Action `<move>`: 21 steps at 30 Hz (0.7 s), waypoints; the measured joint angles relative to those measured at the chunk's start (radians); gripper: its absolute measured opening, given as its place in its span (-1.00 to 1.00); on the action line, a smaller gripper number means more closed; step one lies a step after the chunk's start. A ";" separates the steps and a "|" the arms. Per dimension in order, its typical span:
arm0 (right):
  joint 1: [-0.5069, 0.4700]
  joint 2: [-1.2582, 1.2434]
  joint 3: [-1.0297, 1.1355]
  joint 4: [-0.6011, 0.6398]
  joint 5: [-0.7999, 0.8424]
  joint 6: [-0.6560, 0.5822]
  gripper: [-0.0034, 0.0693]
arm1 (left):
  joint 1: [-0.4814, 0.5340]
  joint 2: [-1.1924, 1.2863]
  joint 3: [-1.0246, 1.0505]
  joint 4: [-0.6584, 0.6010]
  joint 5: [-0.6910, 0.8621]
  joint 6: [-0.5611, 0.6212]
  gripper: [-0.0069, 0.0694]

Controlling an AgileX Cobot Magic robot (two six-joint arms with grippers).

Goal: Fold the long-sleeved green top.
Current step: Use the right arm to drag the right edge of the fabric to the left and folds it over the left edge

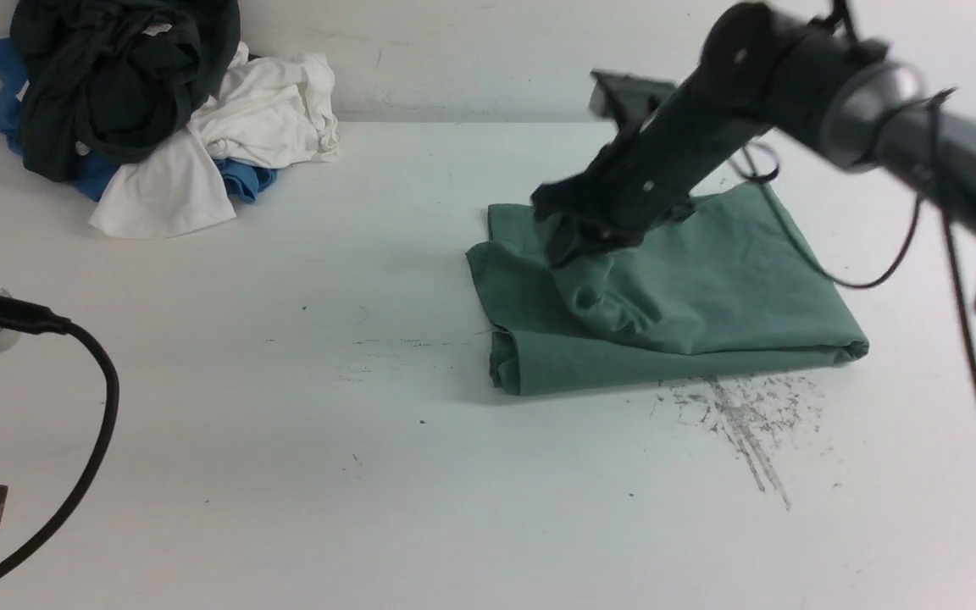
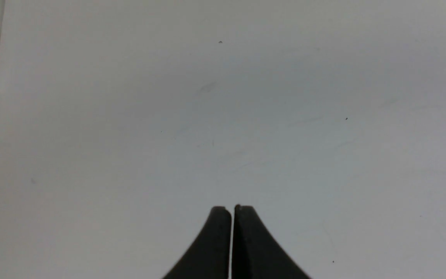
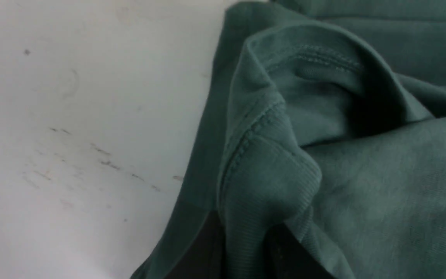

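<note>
the green long-sleeved top (image 1: 708,288) lies folded into a thick block on the right half of the white table (image 1: 285,474), a bit far of the middle. its near edge is a neat fold, and its left part is bunched up into a soft bump. the right gripper (image 1: 577,246) sits on that bump, and the close view shows its 2 dark fingers (image 3: 196,252) pinching a ribbed edge of the top (image 3: 269,186) between them (the cloth fills the gap). the right arm (image 1: 793,93) reaches in from the right, high over the cloth. gray scratch marks (image 1: 742,424) show on the table just near of the top. the left gripper (image 2: 232,242) hangs over bare table at the left, its 2 fingers pressed together with nothing in them. a pile of clothes (image 1: 149,110), black, white and blue, sits in the far left corner, well apart from the top.
</note>
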 joint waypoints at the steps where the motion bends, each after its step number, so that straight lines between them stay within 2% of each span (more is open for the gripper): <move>1: 0.010 0.025 0.001 -0.009 -0.021 0.015 -0.70 | 0.000 0.000 0.000 -0.002 -0.001 0.000 -0.84; 5: 0.015 0.045 0.004 0.006 -0.048 0.036 -0.70 | 0.000 0.000 0.000 -0.005 -0.008 0.000 -0.84; 10: 0.011 0.043 -0.047 0.123 -0.050 -0.014 -0.60 | 0.000 0.000 0.000 -0.005 -0.059 0.000 -0.84; 13: 0.011 0.043 -0.110 0.150 -0.012 -0.035 -0.44 | 0.000 0.000 0.000 -0.005 -0.079 0.000 -0.84; 21: -0.004 0.037 -0.289 0.087 0.104 -0.041 0.05 | 0.000 0.000 0.001 -0.005 -0.081 0.000 -0.84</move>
